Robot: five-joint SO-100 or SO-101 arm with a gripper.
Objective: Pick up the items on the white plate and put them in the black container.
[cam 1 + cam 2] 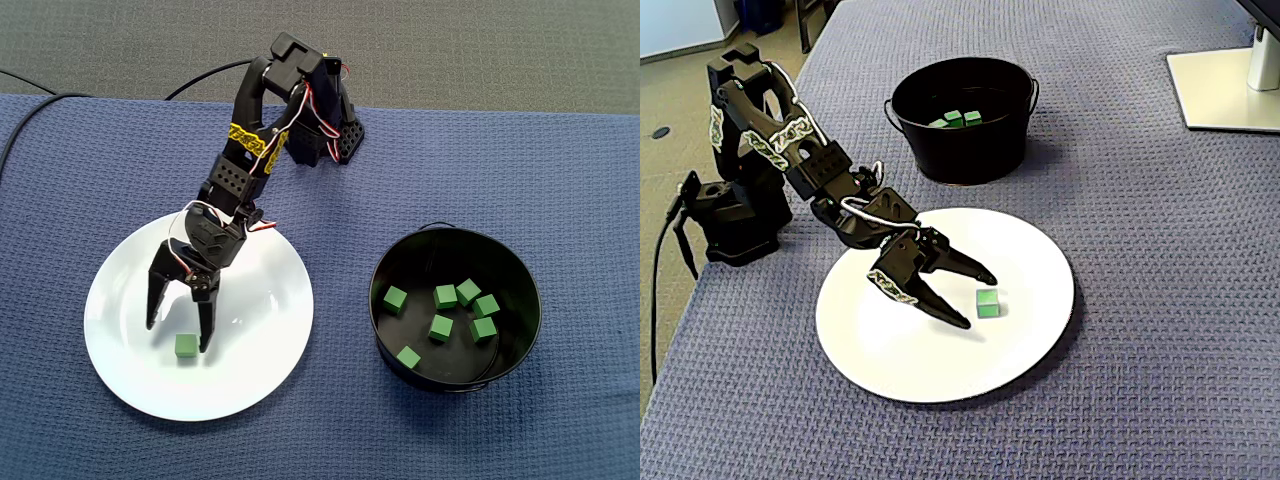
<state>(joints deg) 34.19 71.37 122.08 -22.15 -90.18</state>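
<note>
A small green cube (186, 346) was found on the glossy round white plate (130, 370), between the wide-spread, empty fingers (204, 320).

One fixed view looks straight down on the white plate (270, 330); another slants across it toward the black bucket (960, 155).

Eight green cubes (185, 346), one white plate (260, 330), one black container (505, 265), one arm (235, 180).
One cube lies on the plate and seven lie in the container; in a fixed view only three of those seven (956, 118) show over the rim. The arm carries one two-fingered pincer (178, 336).
</note>
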